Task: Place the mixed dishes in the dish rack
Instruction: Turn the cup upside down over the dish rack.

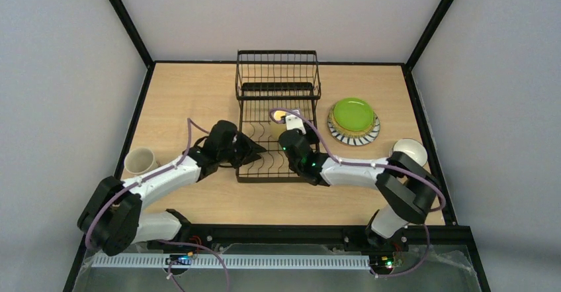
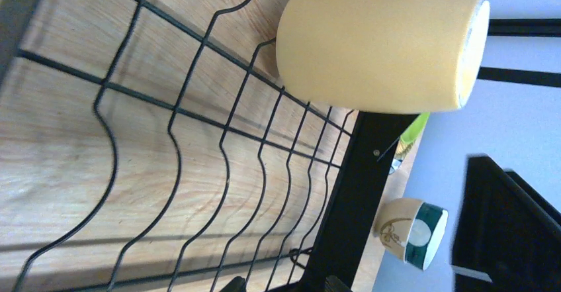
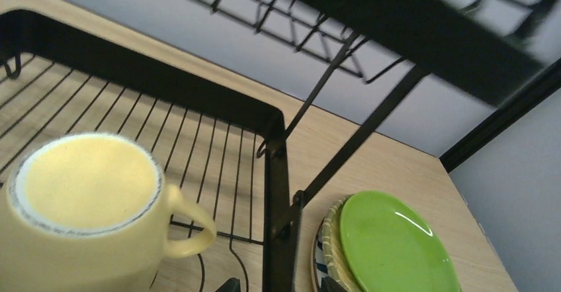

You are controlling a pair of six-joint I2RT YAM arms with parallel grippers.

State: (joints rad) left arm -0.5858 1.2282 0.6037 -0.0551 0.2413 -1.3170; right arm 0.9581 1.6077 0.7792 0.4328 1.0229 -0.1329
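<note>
While my left claw [image 2: 280, 283] and right claw [image 3: 276, 285] hang open, one pale yellow mug [image 1: 276, 114] stands inverted in the dish rack [image 1: 278, 95].
Outside it — one cream mug [image 1: 139, 161], one white mug [image 1: 409, 151], three stacked plates [image 1: 352, 115].

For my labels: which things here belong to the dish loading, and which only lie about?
Job: dish rack, yellow mug, cream mug, printed mug, green plate, striped plate.
Lying about: nothing loose; only table, purple cables.
</note>
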